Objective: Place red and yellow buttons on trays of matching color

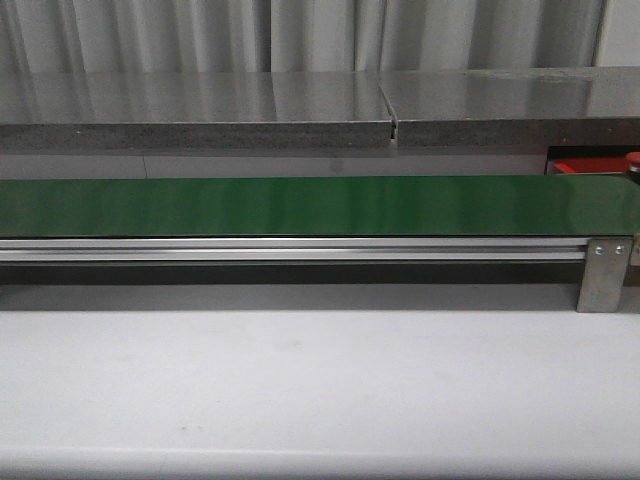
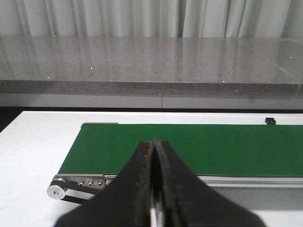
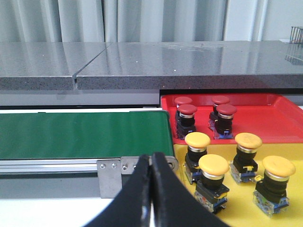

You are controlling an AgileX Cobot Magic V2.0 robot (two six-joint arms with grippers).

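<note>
Four red buttons (image 3: 204,112) sit on the red tray (image 3: 265,118). They stand in two pairs, and each one has a round red cap on a dark body. Four yellow buttons (image 3: 235,165) sit on the yellow tray (image 3: 241,198). They also have dark bodies under their round caps. Every button is on the tray of its own color.

The red tray lies farther back, and the yellow tray touches its near edge. Both trays are just past the right end of the long green belt (image 1: 300,205). In the front view only a small bit of the red tray (image 1: 585,167) peeks out behind the belt at the far right, with a tiny bit of a red cap at the edge.

The belt has nothing on it. It runs across on a silver rail (image 1: 290,250) with a metal bracket (image 1: 603,272) at its right end. It sits on a white tabletop (image 1: 300,390).

The right hand (image 3: 151,163) has its two dark fingers pressed together, holding nothing. It is near the bracket at the belt's end, beside the yellow tray. The left hand (image 2: 153,149) is also pressed together and holds nothing. It is near the belt's left end, where a small silver roller (image 2: 57,190) shows.

Behind it all is a gray stone ledge (image 1: 200,110) and pale curtains (image 1: 150,35).
</note>
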